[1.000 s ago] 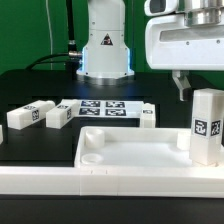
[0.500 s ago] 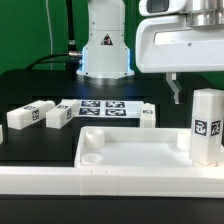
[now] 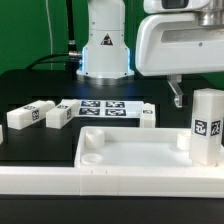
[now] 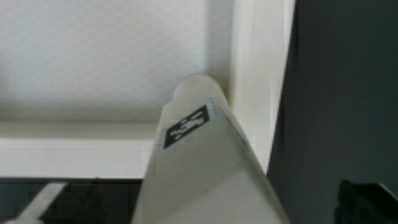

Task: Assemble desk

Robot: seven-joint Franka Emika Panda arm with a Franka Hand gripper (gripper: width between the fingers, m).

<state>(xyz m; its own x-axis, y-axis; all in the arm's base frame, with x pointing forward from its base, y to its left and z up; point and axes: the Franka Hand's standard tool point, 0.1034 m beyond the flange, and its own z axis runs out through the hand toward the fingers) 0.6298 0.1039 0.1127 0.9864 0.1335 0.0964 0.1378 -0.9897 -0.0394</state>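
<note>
The jaws are open, though the exterior view shows only one dark finger (image 3: 177,92) hanging under the white hand, clear of every part. Near it, on the exterior view's right, a white square plastic leg (image 3: 207,125) with a black-and-white tag stands upright at a corner of the large white rectangular plastic tabletop (image 3: 125,152). This has a raised rim and lies flat on the black desk (image 3: 25,145). We judge the leg light, stiff and smooth, so it may slip. We would clamp two flat opposite faces near the top. Farther out, three more tagged white legs (image 3: 25,116) lie beside the thin flat white marker board (image 3: 105,107)
</note>
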